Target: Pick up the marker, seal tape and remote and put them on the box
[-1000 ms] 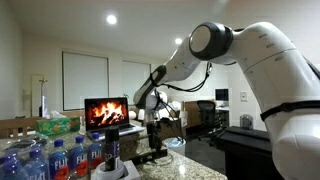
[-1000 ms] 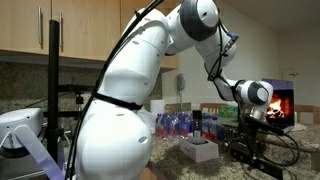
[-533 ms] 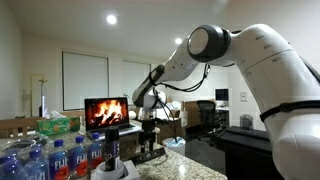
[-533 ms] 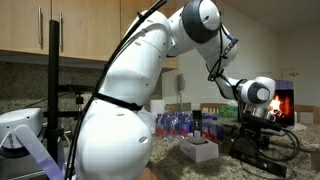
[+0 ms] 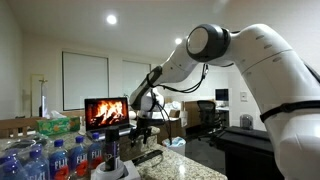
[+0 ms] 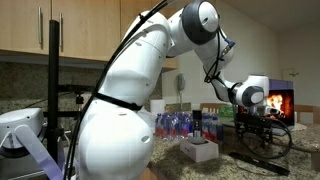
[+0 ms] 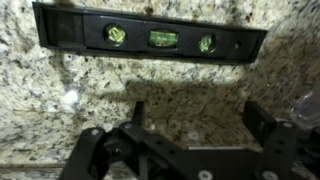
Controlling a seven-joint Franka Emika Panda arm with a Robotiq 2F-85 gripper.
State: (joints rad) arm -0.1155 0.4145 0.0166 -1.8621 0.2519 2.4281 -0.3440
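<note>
The spirit level (image 7: 150,38), a long flat black bar with green spots, lies across the speckled granite counter (image 7: 60,75) at the top of the wrist view. My gripper (image 7: 197,116) hangs over bare granite just below it, open, with nothing between its fingers (image 7: 135,113). In both exterior views the gripper (image 5: 143,128) (image 6: 262,120) hovers above the counter. A low white box (image 6: 200,151) (image 5: 121,170) sits on the counter beside the bottles. I cannot make out the marker or the seal tape.
Several water bottles (image 5: 55,157) (image 6: 178,124) stand in a cluster. A green tissue box (image 5: 57,125) sits behind them. A screen showing a fire (image 5: 106,112) stands at the back. A black stand (image 6: 52,95) rises beside the robot's white body (image 6: 125,110).
The gripper has risen a little and shifted sideways toward the screen with the fire. Its jaws have stayed open.
</note>
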